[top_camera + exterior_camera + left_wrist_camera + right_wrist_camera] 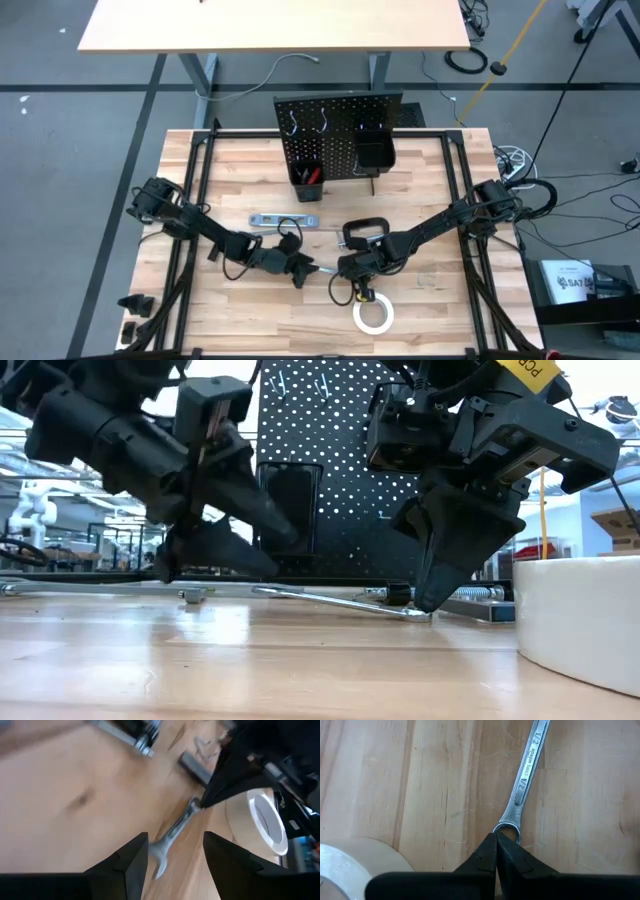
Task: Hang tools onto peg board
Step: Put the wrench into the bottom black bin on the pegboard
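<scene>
A silver wrench lies in the middle of the table between my two grippers. My right gripper is shut, and its tips are on the wrench's ring end. My left gripper is open, with one finger on either side of the wrench's open-jaw end; I see no touch. The white tape roll lies flat just near of them. A black C-clamp and a silver level lie farther back. The black peg board stands upright at the far edge. My right gripper presses its shut fingertips down on the rim of the wrench's ring end, coming steeply from above and from the table's right. That end stays on the table, and the shaft slants up toward the left, so the open-jaw end is a little raised.
The peg board carries silver hooks and two black bins; one bin holds red-handled tools. The tape roll fills the near right corner of the low view. Bare wood lies to the near left.
</scene>
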### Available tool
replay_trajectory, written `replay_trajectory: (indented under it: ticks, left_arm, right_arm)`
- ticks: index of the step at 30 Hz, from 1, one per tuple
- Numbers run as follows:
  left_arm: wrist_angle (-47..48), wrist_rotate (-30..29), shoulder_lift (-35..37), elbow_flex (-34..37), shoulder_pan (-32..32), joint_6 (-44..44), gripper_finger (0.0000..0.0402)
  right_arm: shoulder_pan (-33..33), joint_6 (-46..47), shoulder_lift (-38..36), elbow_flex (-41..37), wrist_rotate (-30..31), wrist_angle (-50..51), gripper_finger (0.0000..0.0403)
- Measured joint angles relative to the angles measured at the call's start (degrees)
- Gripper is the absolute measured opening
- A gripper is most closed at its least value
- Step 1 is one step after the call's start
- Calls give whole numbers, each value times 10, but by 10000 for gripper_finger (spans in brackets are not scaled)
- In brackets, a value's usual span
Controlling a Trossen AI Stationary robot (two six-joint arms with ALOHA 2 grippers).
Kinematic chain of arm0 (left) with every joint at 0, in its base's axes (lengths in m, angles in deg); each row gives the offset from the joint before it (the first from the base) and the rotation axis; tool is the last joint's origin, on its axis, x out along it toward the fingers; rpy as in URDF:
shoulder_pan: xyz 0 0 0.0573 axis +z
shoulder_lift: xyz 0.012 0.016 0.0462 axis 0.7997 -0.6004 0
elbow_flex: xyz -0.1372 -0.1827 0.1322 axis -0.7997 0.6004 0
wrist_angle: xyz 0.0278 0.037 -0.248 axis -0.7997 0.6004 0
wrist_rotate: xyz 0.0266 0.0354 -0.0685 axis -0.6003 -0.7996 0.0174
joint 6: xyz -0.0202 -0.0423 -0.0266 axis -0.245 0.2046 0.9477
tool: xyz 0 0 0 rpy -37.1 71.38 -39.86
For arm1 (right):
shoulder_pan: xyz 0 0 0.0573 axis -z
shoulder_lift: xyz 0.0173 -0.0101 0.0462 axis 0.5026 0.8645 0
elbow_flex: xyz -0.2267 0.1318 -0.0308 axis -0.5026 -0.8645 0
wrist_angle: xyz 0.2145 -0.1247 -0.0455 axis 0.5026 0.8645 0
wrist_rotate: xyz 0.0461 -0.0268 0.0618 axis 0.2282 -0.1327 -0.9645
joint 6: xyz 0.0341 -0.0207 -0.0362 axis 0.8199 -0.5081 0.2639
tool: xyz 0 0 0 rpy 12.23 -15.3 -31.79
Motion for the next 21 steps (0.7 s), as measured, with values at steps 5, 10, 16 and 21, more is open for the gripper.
replay_trajectory:
  ticks: [5,10,16,21]
  left_arm:
    - [10,26,-1,16,12,55,195]
    - [-56,31,1,54,9,81,195]
    - [-79,51,1,62,12,114,194]
    - [-76,62,1,57,10,154,194]
  right_arm:
    - [0,0,0,0,0,0,0]
    - [0,0,0,0,0,0,0]
    - [-1,0,0,-1,0,0,0]
    - [0,0,0,-1,0,-1,0]
